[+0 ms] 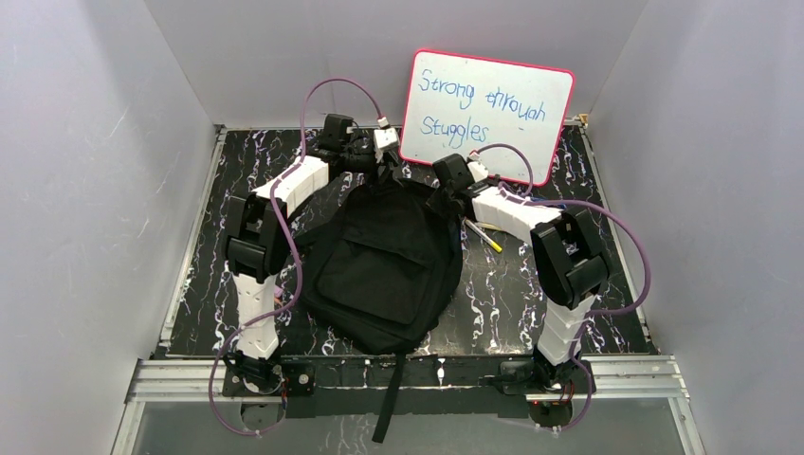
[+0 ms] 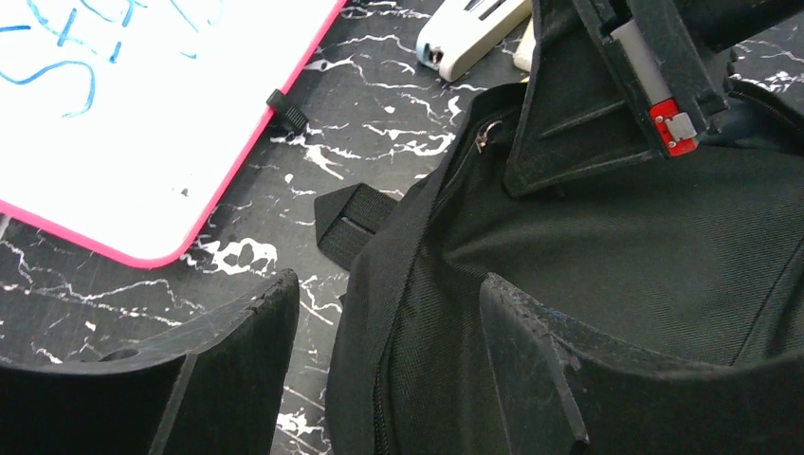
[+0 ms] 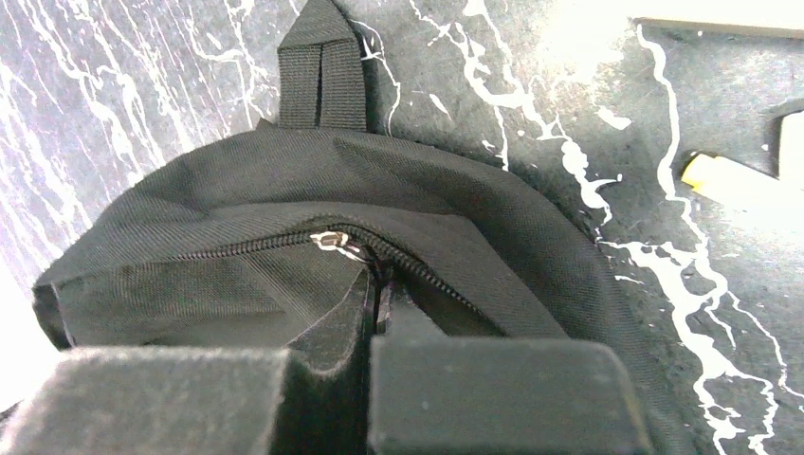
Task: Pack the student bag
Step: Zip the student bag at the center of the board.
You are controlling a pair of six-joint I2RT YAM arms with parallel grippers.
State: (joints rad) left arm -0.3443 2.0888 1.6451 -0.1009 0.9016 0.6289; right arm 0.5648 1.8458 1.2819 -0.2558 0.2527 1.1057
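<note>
The student bag [image 1: 384,265], a soft black backpack, lies flat in the middle of the table with its front pocket up and its top towards the back. My left gripper [image 1: 365,163] is at the bag's top left corner. In the left wrist view it [image 2: 389,318] is open, its fingers [image 2: 237,370] either side of the bag's side seam [image 2: 398,313]. My right gripper [image 1: 444,192] is at the bag's top right. In the right wrist view it [image 3: 379,284] is shut on the fabric edge just below the silver zip slider [image 3: 332,240].
A pink-framed whiteboard [image 1: 488,114] with blue writing leans at the back. Pens [image 1: 484,234] lie right of the bag, and a yellow one shows in the right wrist view [image 3: 730,175]. A white item [image 2: 469,38] lies right of the bag. A strap [image 1: 389,398] hangs over the front edge.
</note>
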